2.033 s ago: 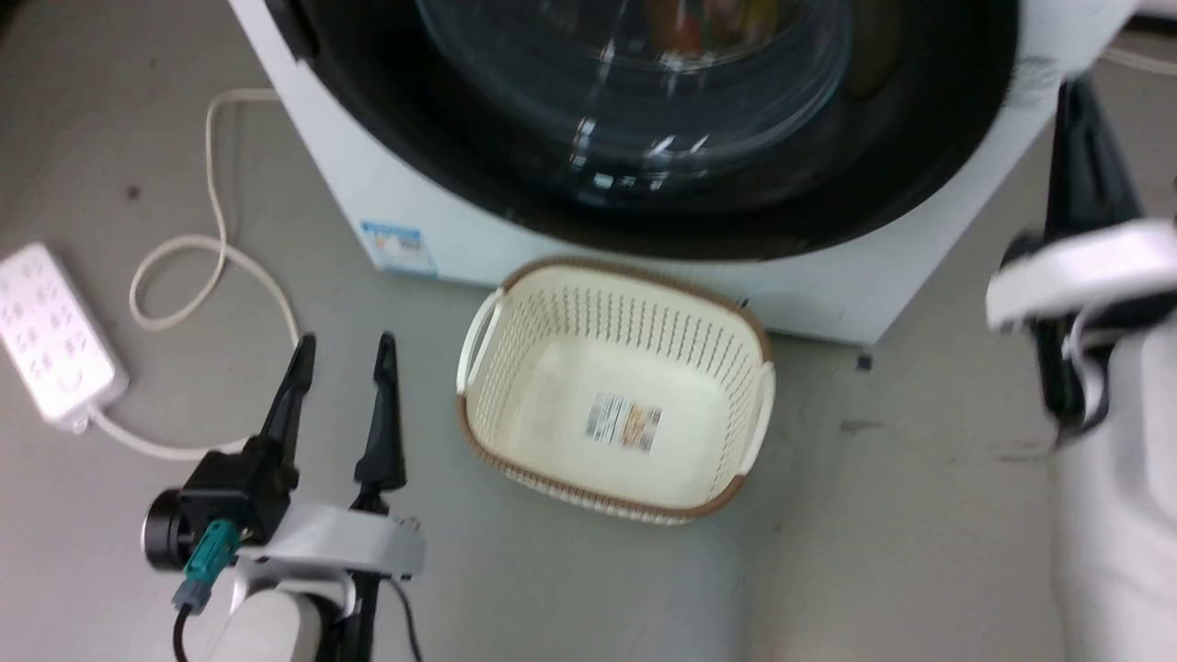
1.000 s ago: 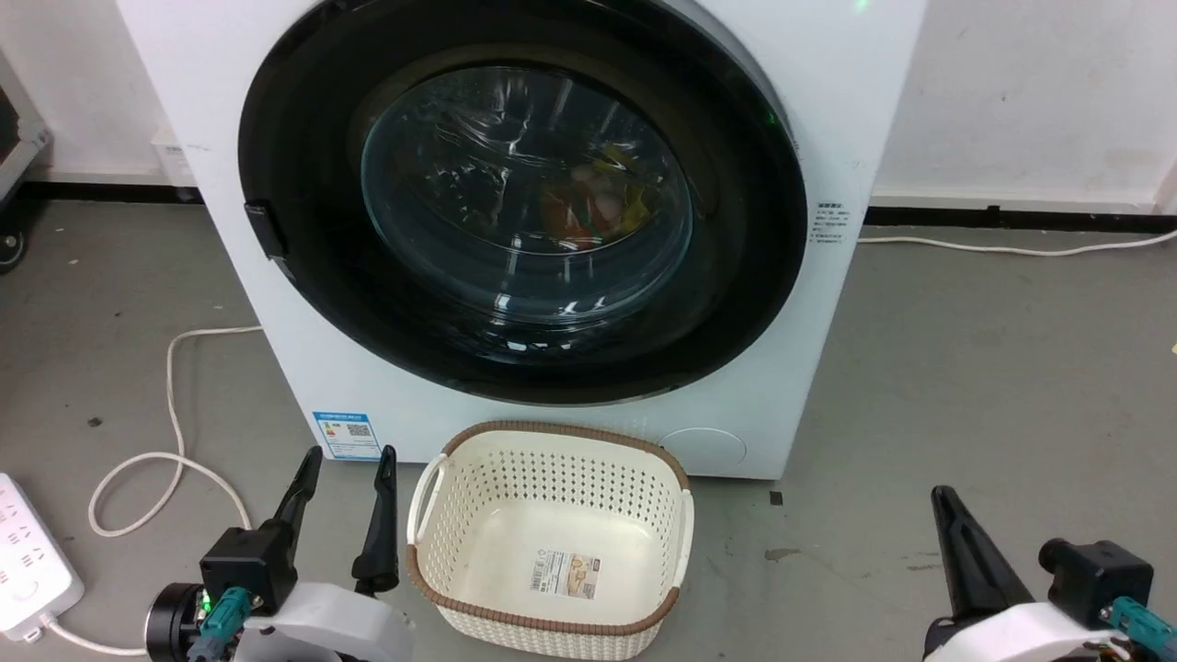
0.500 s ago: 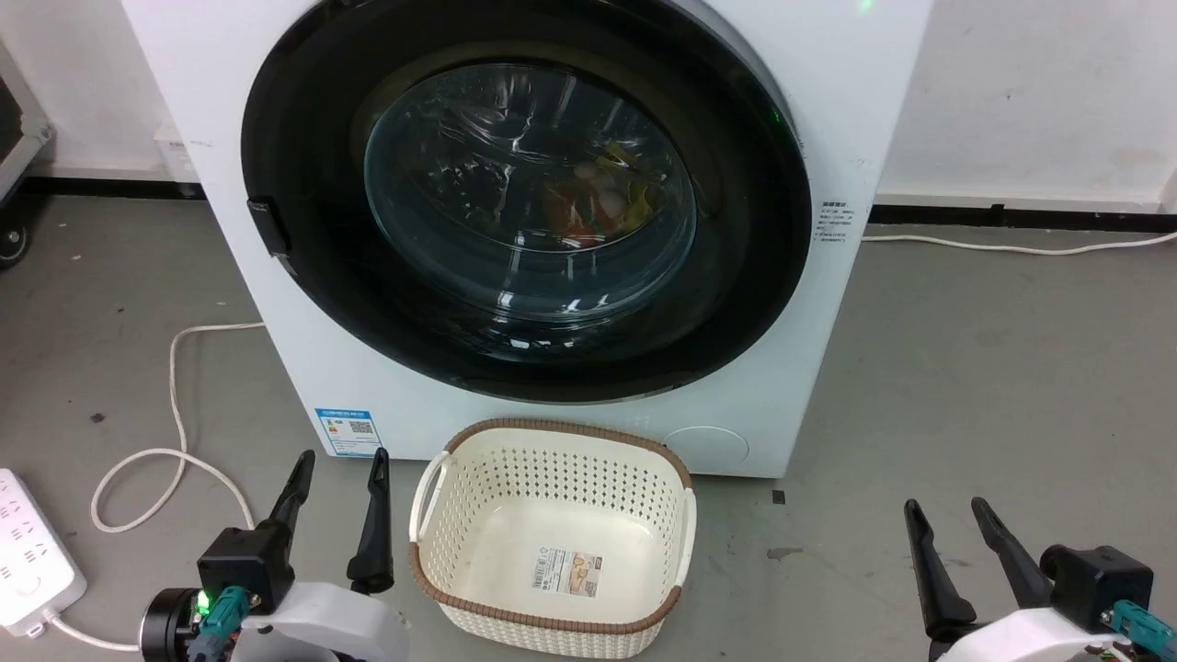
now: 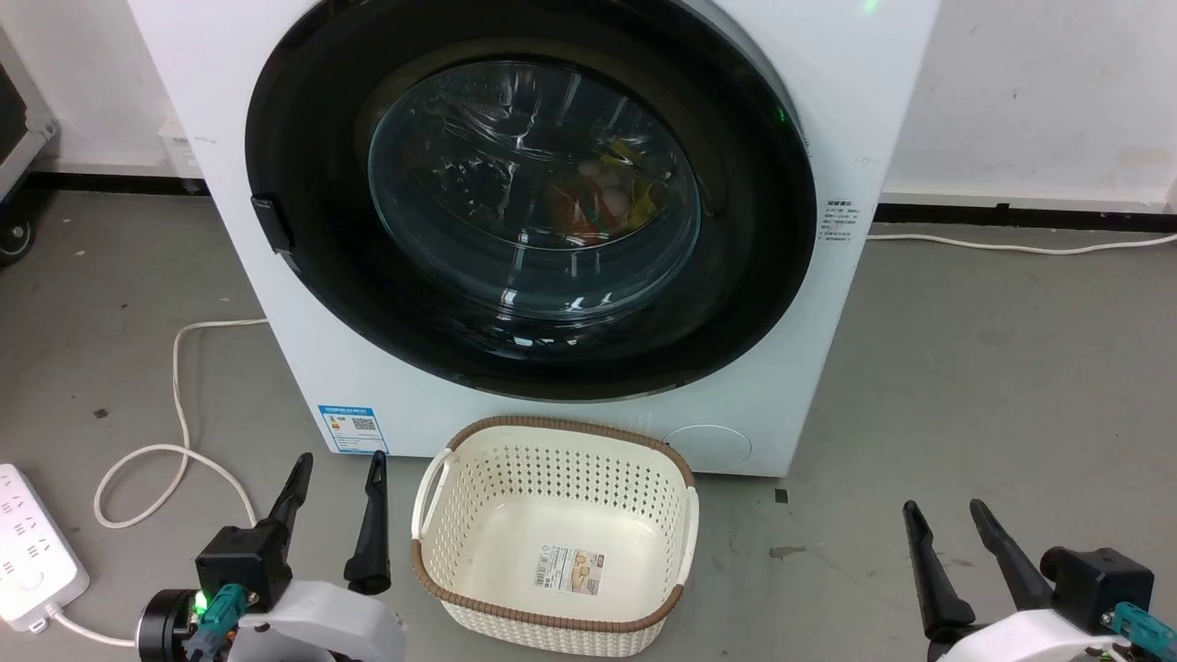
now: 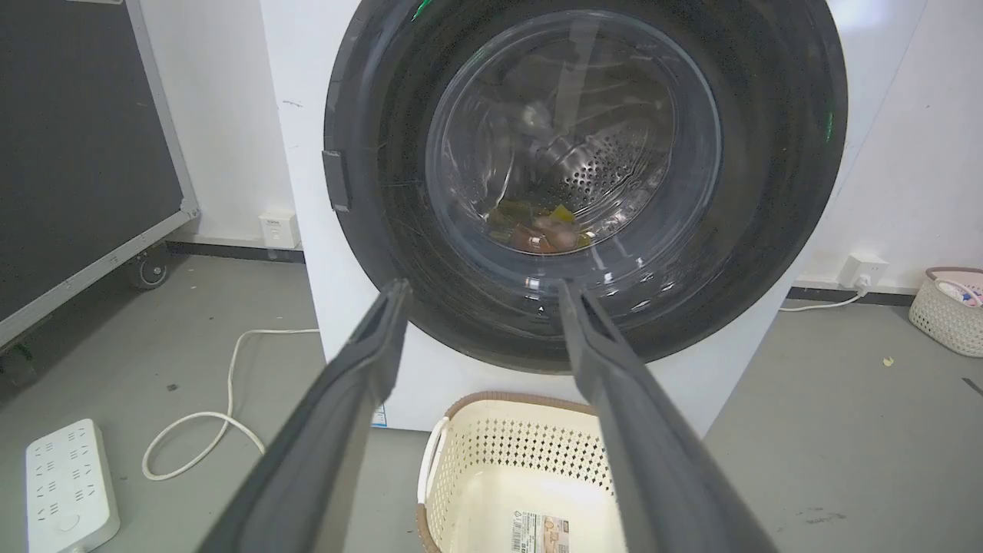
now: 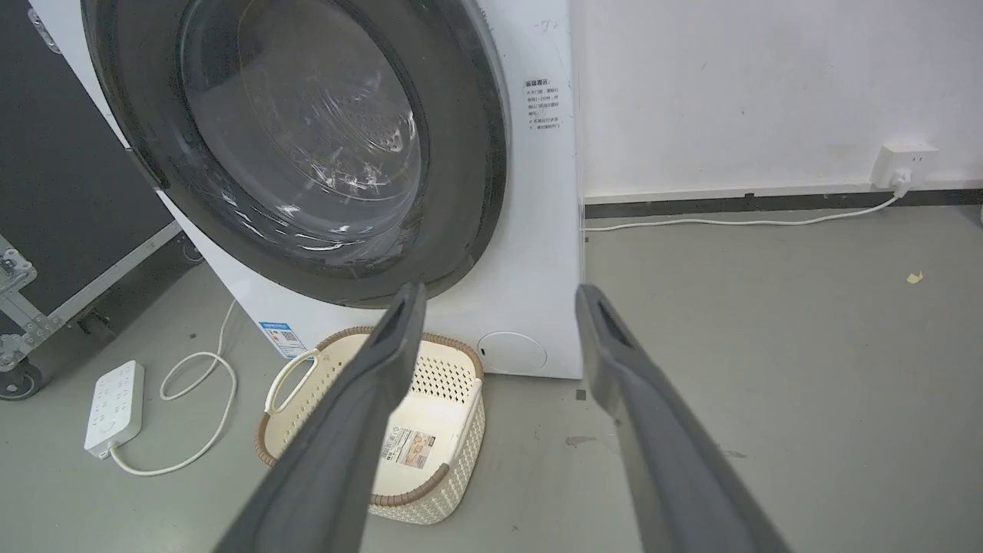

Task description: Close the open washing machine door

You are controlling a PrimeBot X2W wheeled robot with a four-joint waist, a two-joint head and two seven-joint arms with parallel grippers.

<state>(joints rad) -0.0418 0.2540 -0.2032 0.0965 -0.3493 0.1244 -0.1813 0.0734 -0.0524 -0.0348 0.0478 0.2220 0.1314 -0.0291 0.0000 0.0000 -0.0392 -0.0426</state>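
At the bottom of the head view, the left gripper hangs low over the grey floor with its two dark fingers spread apart and nothing between them. The right gripper sits at the opposite lower corner, its fingers likewise parted and empty. Neither touches anything. Between the two grippers, nearer the left one, a cream perforated basket with a brown rim stands on the floor, holding nothing but a printed label on its bottom. To the robot's left a white power strip lies flat, and its pale cable loops across the floor towards the machine. Just behind the basket rises the washing machine, white, with a small blue sticker low on its front and a round flap at the lower right. The washing machine door sits flush against that front, its black rim nearly as wide as the cabinet. Through its bulging glass window some coloured items show in the steel drum. Farther back, the left wrist view shows a black wheeled case against the white wall, and the right wrist view shows a wall socket.
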